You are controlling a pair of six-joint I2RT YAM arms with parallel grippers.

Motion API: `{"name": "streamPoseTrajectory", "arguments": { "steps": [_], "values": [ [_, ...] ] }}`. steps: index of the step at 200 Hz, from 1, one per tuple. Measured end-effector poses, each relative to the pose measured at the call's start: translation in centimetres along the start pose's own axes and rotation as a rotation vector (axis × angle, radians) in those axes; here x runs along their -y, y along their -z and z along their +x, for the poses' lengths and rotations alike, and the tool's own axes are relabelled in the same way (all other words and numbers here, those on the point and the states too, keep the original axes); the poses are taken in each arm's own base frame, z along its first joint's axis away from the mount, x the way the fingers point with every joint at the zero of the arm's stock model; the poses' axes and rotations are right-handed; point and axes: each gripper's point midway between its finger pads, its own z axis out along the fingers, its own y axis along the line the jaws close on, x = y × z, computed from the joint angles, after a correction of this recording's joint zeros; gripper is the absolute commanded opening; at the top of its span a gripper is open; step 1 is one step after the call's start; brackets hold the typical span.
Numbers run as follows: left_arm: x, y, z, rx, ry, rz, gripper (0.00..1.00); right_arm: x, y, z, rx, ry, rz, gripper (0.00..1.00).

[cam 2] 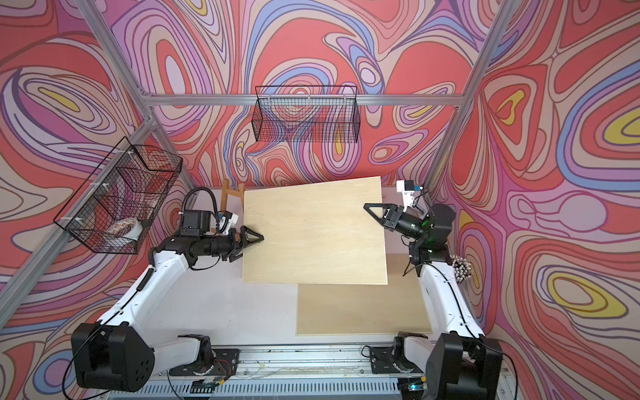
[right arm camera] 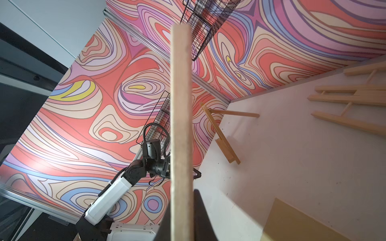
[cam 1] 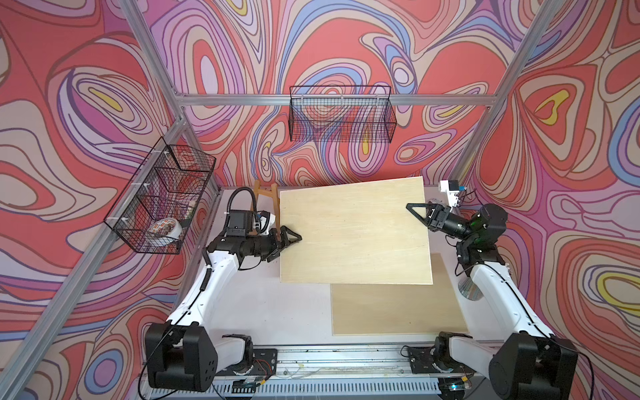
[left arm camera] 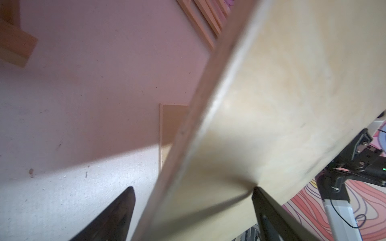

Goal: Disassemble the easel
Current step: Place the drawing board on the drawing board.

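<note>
- Swirling red and pink walls box in a pale table (cam 1: pixel 263 311). Above it a big plywood board (cam 1: pixel 355 232) hangs mid-frame, raised clear of the tabletop in both top views.
- Up at the board's upper right corner, the right gripper (cam 1: pixel 415 209) is clamped tight on the edge. Its wrist view shows that edge running straight up the middle of the frame between the dark fingers.
- Over on the board's left edge, the left gripper (cam 1: pixel 286 245) has its jaws wide, straddling the panel without pinching it. In the left wrist view one finger (left arm camera: pixel 117 217) stands apart at lower left. The other finger (left arm camera: pixel 269 212) sits against or just off the face at lower right, and which is hard to tell.
- The step in hand looks like taking a second grip so the board can be carried off.
- To do it well, the left jaws should close squarely across the thickness, well onto the edge, before the right arm moves. A wide panel held at one side will twist.
- After that, both arms should travel level and together. A likely landing spot is the second board (cam 1: pixel 394 308), lying flat at lower right.
- The easel (cam 1: pixel 266 199) peeks out at the board's upper left corner. It is close to the left gripper, but neither gripper grips it.
- Pale slats (right arm camera: pixel 351 104) lie on the table at the right edge of the right wrist view.
</note>
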Motion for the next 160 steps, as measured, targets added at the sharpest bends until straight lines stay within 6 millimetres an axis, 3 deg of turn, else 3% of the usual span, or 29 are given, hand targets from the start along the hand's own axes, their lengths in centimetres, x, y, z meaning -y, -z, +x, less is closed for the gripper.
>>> {"name": "streamPoseTrajectory", "arguments": {
  "steps": [38, 104, 160],
  "values": [
    [0.1, -0.4, -0.4, 0.021, 0.018, 0.074, 0.7, 1.2, 0.3, -0.5, -0.004, -0.001, 0.001, 0.0],
    [-0.3, -1.1, -1.0, 0.089, 0.108, 0.208, 0.64, 4.7, 0.1, -0.7, -0.02, -0.075, 0.016, 0.0],
    [2.2, -0.6, -1.4, 0.118, 0.096, 0.336, 0.56, 7.6, -0.1, -1.4, -0.041, -0.181, 0.058, 0.0]
  ]
}}
